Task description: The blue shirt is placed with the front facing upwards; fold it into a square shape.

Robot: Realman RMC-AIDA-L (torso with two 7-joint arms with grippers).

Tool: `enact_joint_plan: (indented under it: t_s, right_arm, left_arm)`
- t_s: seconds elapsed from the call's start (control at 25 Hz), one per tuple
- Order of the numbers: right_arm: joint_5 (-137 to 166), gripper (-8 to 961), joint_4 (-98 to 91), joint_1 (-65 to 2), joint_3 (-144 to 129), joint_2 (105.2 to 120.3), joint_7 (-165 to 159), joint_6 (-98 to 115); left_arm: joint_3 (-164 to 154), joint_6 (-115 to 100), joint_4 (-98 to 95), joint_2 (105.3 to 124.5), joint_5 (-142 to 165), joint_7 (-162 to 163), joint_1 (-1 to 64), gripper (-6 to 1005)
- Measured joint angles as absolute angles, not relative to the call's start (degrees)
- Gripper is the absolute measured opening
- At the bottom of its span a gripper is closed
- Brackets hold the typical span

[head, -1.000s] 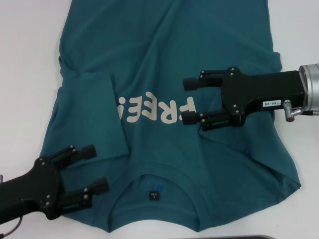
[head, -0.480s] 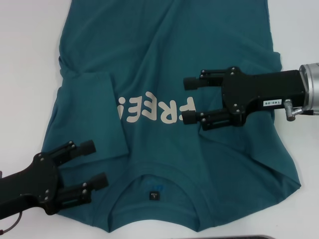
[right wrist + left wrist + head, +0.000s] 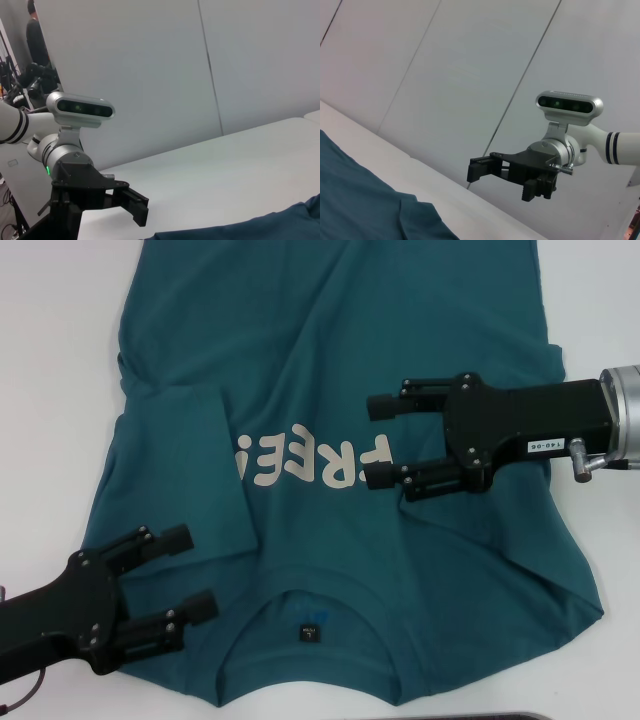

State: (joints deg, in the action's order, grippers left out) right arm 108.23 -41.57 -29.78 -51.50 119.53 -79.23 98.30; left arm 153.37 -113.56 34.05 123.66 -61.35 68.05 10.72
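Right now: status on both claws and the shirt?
Left claw open, over the shoulder beside the collar. Right claw open, over the chest lettering. Blue shirt flat, front up, both sleeves folded in. Nothing in the way.

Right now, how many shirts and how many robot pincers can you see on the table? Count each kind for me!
Shirts: 1, the blue shirt, spread on the white table.
Pincers: 2, the left pincer over the shoulder by the collar, and the right pincer over the FREE lettering, both open.
Total: 3 things.
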Motion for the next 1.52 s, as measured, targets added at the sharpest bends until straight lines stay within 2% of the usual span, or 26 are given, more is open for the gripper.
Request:
enact_joint_plan:
  t_s: [1.52]
  right_arm:
    - [108.20,853,-41.47,-30.78,-51.89,119.71,-79.36,98.79]
  left_arm:
    - [152.92,-113.51,33.75,123.75,-61.28,68.58,10.54,873]
